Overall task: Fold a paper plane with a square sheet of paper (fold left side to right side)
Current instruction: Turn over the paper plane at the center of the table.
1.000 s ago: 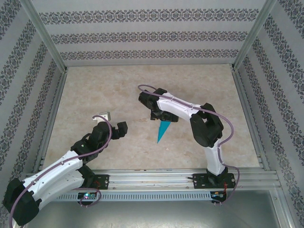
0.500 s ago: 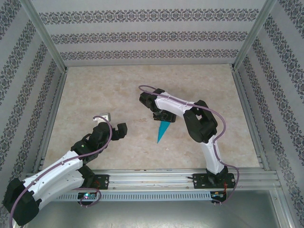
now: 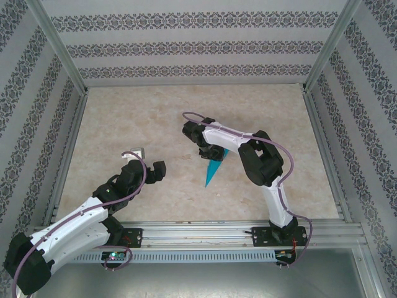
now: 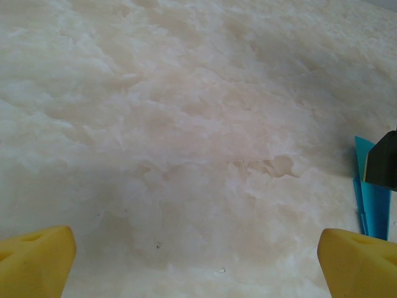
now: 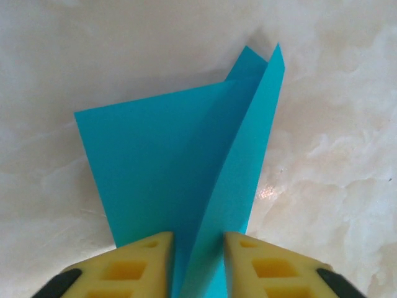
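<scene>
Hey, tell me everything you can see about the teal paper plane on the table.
The paper plane is a slim pointed dart of thin, plain teal-blue paper, unmarked. It lies near the middle of the marbled beige table, tip toward the arms' bases. Up close, one broad flat wing lies beside a narrow flap raised along the centre crease. The right gripper straddles that raised fold at the wide end, a yellow finger close on each side; whether they pinch it yet is unclear.

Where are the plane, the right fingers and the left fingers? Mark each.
plane (image 5: 167, 161), right wrist view, on its wide flat wing.
right fingers (image 5: 139, 267), right wrist view, on one yellow pad.
left fingers (image 4: 356, 264), left wrist view, on one yellow pad.
</scene>
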`<state>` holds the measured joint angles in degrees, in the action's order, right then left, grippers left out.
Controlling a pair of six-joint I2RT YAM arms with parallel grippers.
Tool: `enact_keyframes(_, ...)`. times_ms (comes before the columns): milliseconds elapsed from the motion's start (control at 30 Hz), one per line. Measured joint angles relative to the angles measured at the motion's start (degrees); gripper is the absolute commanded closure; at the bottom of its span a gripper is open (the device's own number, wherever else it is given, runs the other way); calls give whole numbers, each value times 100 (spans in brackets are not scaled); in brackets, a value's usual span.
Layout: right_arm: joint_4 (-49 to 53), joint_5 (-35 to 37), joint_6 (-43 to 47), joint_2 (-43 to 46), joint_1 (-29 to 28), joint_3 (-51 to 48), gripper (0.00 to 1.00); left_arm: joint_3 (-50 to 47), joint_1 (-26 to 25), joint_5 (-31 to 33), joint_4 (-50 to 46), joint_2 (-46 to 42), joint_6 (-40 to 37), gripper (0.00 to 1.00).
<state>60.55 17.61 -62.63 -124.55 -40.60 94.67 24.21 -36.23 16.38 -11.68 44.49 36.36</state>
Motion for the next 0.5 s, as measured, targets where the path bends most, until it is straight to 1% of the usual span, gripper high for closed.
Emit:
enact_keyframes(67,-24,-13,-24,11,0,-72,83,0,0,2,-15,0,0,0)
enact_keyframes(133,-42,-11,-31,81,-2,-181,91,0,0,2,-63,0,0,0)
enact_keyframes(200,-42,-9,-50,208,-4,-275,95,0,0,2,-111,0,0,0)
enact_keyframes(367,-63,55,-44,848,-26,-472,100,2,9,2,-205,-26,-7,0)
enact_keyframes(500,-155,129,70,1517,-98,-688,100,66,31,26,-302,-87,-24,0)
